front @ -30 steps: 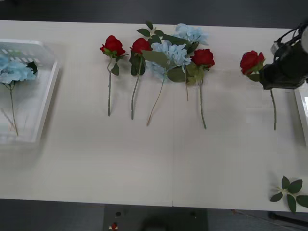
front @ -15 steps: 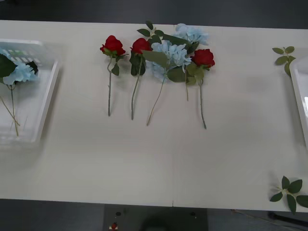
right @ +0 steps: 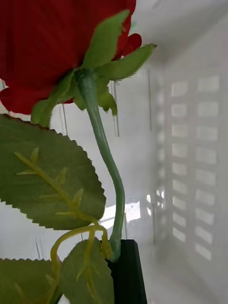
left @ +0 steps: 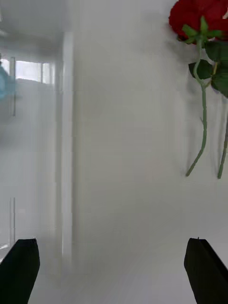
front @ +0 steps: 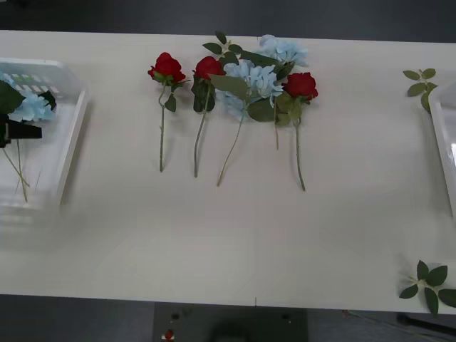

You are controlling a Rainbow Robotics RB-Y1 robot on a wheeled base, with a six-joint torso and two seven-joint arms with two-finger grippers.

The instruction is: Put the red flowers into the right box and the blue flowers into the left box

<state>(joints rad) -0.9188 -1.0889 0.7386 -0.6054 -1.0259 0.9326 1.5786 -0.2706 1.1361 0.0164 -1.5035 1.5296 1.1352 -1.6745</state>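
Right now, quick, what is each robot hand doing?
Left end effector: open, holding nothing, above the left box.
Right end effector: shut on a red flower stem, over the right box.

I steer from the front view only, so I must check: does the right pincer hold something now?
Observer: Yes, the right pincer is shut on the stem of a red flower.
Operator: Is it at a box?
Observer: A white slotted wall stands close behind the flower; probably a box wall, I cannot confirm.
Operator: And the left pincer, open or shut?
Observer: The left pincer is open and empty, over the left box.
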